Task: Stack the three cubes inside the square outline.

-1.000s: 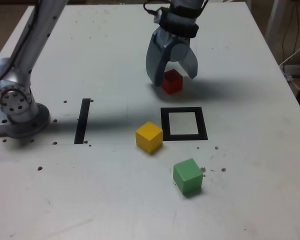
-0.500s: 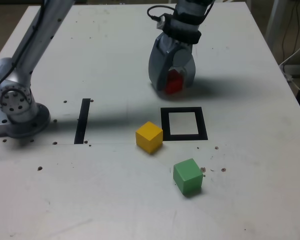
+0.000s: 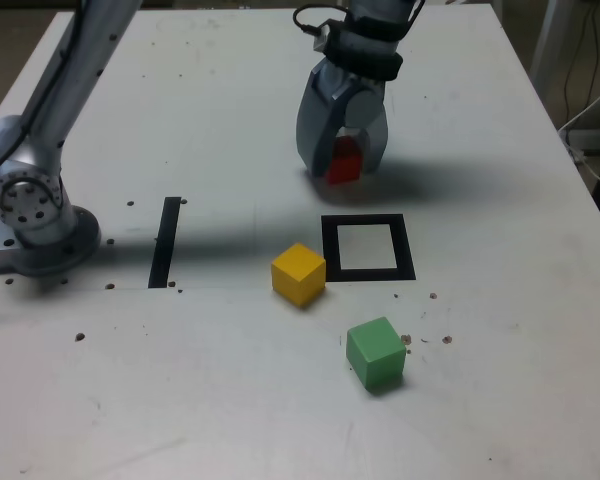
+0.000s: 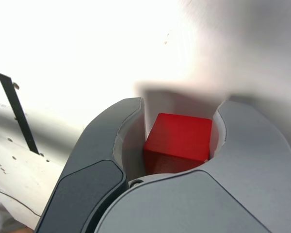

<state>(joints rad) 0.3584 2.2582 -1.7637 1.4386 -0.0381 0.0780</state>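
- exterior view, present moment: the gripper stands at the far side of the table, its jaws drawn in around the red cube; a second ago the jaws were spread wide over the cube, so the closing has just taken place.
- wrist view: the red cube sits between the two inner pads, both of which appear to touch its sides; the gripper thus seems closed on it, nearly as narrow as the cube itself.
- whether the cube is lifted off the table cannot be told; it looks no higher than before.
- square outline: empty, lying just nearer the camera than the gripper.
- yellow cube: just beside the outline on the exterior view's left, outside it.
- green cube: nearer the camera, apart from the outline.
- black tape strip: well to the exterior view's left, no part of the task.
- judgement: the first grasp appears secured; lift and carry to the outline come next, with two cubes yet to stack.
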